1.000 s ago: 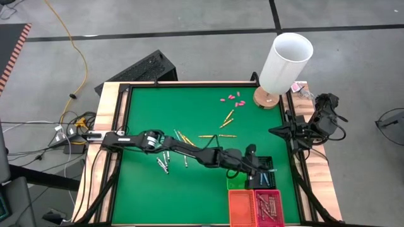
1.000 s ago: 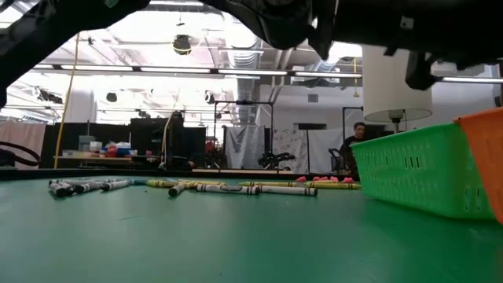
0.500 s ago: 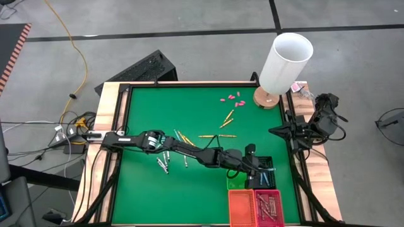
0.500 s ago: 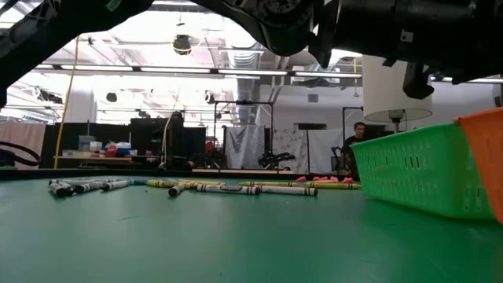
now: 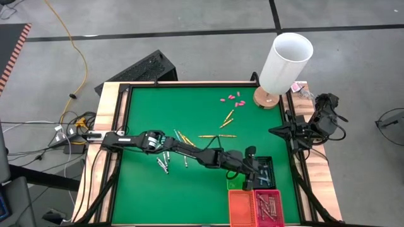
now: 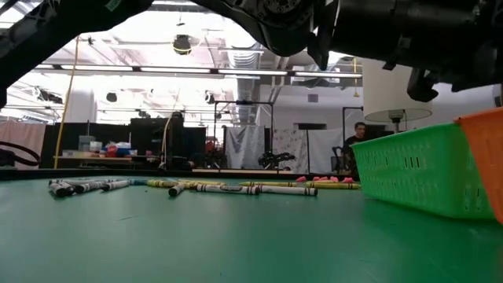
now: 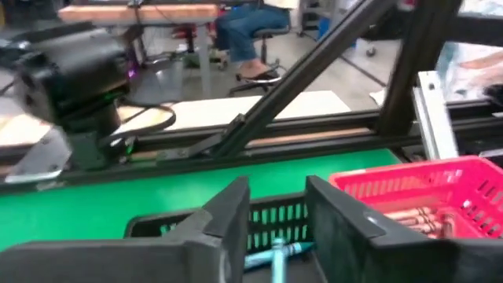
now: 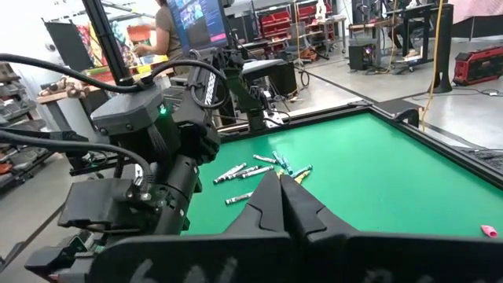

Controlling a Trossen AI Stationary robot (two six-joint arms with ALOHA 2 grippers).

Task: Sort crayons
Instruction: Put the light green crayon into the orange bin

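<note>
Green mat [image 5: 145, 189]: 4 baskets [image 5: 241, 206], about 6 yellow crayons [image 5: 218, 135].

Both arms are dark, near-black, built from slim tubular links joined by thicker rounded joint housings. The left arm [image 5: 183, 150] has a lighter silver-grey collar near its shoulder end, and black cables loop along its links. The left end effector [image 7: 275, 224] carries two flat, matte black fingers [image 7: 334, 224] with squared, blocky tips. The right arm [image 5: 312, 126] is bulkier and knotted with black cabling. The right end effector [image 8: 281, 189] tapers to a pointed black wedge, and a small green indicator light glows on a joint housing.
</note>
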